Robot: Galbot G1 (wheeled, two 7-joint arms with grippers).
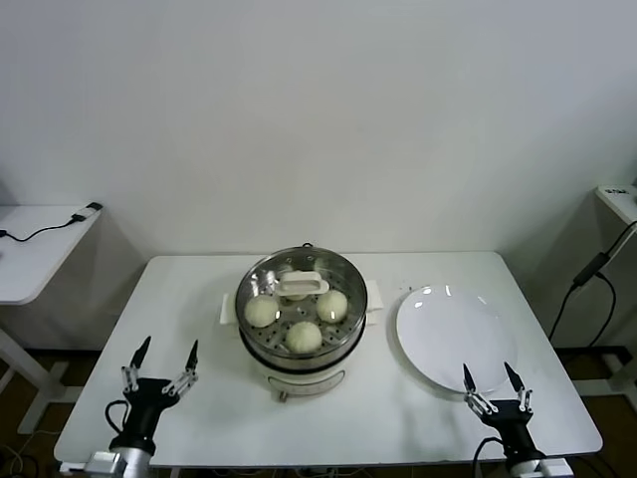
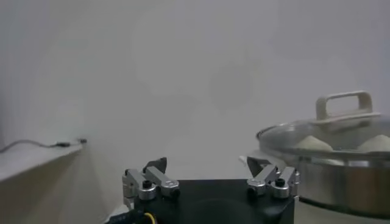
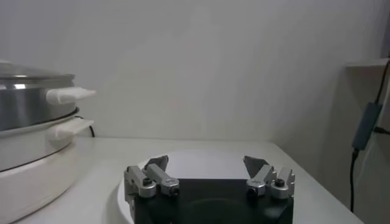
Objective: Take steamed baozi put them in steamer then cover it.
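The steamer [image 1: 343, 344] stands at the table's middle on its white pot base. The glass cover [image 1: 302, 286] with its cream handle sits on it. Under the glass I see cream-white baozi [image 1: 262, 312], three plainly, one partly hidden by the handle. My left gripper [image 1: 160, 362] is open and empty at the front left edge. My right gripper [image 1: 493, 383] is open and empty at the front right edge. The left wrist view shows the covered steamer [image 2: 341, 176] and the handle [image 2: 343, 104]. The right wrist view shows the steamer's side [image 3: 27, 106].
An empty flat white plate [image 1: 453, 337] lies right of the steamer; the right wrist view shows it [image 3: 201, 164] just beyond the jaws. A side table [image 1: 35, 249] with a cable stands at far left. A cable [image 1: 587, 274] hangs at far right.
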